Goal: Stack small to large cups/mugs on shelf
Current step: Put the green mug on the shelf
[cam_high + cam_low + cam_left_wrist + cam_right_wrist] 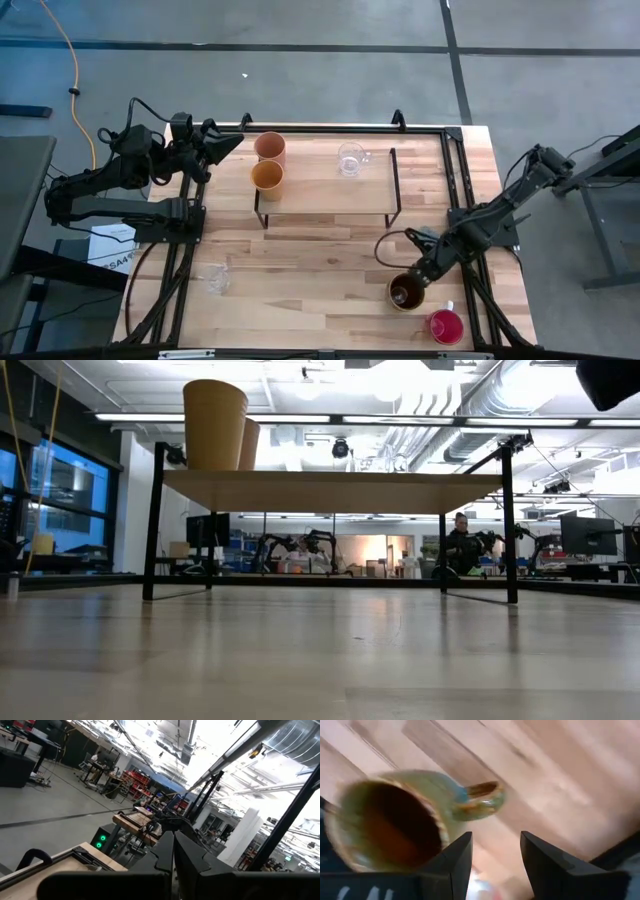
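Glossy glazed brown handled mug (pixel 400 820), clear glass mug (pixel 350 158), wood-topped black-metal shelf (pixel 320 195), wooden table (pixel 320 270).

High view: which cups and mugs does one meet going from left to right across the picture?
Clear mug on the table → yellow cup and peach tumbler, almost level, on the shelf → clear mug on the shelf → brown mug, with the right hand above it → red cup.
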### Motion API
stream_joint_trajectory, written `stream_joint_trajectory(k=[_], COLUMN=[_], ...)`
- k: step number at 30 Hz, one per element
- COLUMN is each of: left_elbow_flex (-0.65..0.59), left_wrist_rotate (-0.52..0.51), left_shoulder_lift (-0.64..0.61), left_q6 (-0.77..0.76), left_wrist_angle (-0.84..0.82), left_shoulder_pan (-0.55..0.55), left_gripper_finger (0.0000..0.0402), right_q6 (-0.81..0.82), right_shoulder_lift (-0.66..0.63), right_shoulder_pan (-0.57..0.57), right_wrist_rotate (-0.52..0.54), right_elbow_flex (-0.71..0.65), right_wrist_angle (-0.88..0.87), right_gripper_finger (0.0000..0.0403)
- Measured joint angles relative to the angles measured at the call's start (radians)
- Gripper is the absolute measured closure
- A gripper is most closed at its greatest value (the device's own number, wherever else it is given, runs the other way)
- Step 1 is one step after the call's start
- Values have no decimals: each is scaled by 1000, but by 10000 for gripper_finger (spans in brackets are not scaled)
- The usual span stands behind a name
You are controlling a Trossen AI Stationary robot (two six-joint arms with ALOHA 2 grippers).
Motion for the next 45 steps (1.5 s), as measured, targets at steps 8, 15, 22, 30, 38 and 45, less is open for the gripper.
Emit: stream_joint_trajectory(k=[8, 15, 22, 30, 38, 45], left_elbow_flex=[0, 0, 0, 0, 0, 0], left_wrist_rotate=[0, 0, 0, -3, -3, -3], left_shoulder_lift=[0, 0, 0, 0, 0, 0], left_q6=[0, 0, 0, 1, 0, 0], left_wrist_angle=[0, 1, 1, 1, 1, 1], left_shoulder_pan=[0, 0, 0, 0, 0, 0], left_gripper_finger=[399, 399, 399, 399, 399, 399], right_q6=[-328, -433, -920, -1532, -1636, -1689], right_shoulder_lift=[0, 1, 1, 1, 2, 3], right_shoulder_pan=[10, 10, 9, -16, -47, -42], right_wrist_rotate=[3, -79, -70, 80, 8, 27], right_elbow_flex=[-40, -53, -33, -36, -83, -108], right_wrist_angle=[-49, 60, -14, 28, 65, 113], right_gripper_finger=[247, 257, 263, 263, 263, 263])
